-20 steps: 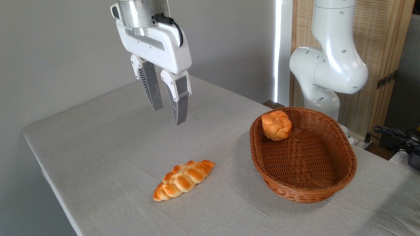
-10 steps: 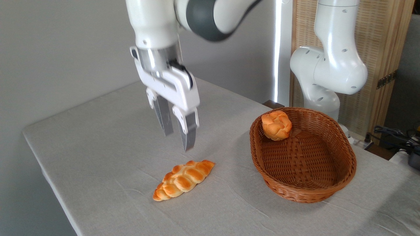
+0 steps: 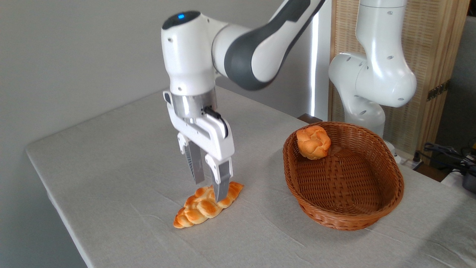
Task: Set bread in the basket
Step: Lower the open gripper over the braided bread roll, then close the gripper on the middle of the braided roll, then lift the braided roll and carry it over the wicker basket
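No readable text, labels or numbers anywhere.

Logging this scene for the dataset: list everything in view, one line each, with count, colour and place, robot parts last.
braided loaf: one, golden-orange, on the table left of the basket, under the gripper.
round bun: one, orange, inside the basket at its far left end.
basket: one, reddish-brown wicker, on the table at right.
table: one, covered in pale grey cloth, fills the lower picture.
screen: one, light wood and woven panel, behind at right.
cables: dark, at the far right edge.
arm: one, white and grey, reaching in from the right.
gripper: one, white with grey fingers, open, straddling the loaf's far end.
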### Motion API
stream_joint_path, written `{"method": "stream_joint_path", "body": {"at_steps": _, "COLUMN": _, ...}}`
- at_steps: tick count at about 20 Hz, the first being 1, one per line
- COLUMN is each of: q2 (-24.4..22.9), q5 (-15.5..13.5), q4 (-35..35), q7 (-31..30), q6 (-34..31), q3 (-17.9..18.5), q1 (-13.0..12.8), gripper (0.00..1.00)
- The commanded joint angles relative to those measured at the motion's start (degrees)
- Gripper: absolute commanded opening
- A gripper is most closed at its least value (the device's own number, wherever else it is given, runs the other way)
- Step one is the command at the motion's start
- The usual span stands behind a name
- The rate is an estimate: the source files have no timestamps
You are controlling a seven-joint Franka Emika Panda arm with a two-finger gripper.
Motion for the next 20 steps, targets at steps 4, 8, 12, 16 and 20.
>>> {"method": "stream_joint_path", "body": {"at_steps": 4, "q2": 3.62, "q5": 0.6, "q4": -3.38, "q7": 0.68, "q6": 9.44, "q3": 0.37, "q1": -0.15, "gripper": 0.5}}
{"method": "stream_joint_path", "body": {"at_steps": 8, "q2": 3.97, "q5": 0.6, "q4": -3.38, "q7": 1.03, "q6": 9.26, "q3": 0.37, "q1": -0.15, "gripper": 0.28}}
{"method": "stream_joint_path", "body": {"at_steps": 12, "q2": 4.06, "q5": 0.51, "q4": -3.29, "q7": 0.95, "q6": 9.26, "q3": 0.37, "q1": -0.15, "gripper": 0.28}}
{"method": "stream_joint_path", "body": {"at_steps": 16, "q2": 1.96, "q5": -0.1, "q4": -0.67, "q7": 0.33, "q6": 7.61, "q3": 0.45, "q1": -0.15, "gripper": 0.29}}
{"method": "stream_joint_path", "body": {"at_steps": 20, "q2": -11.72, "q5": -3.08, "q4": 2.42, "q7": 5.66, "q6": -9.42, "q3": 3.87, "q1": -0.15, "gripper": 0.31}}
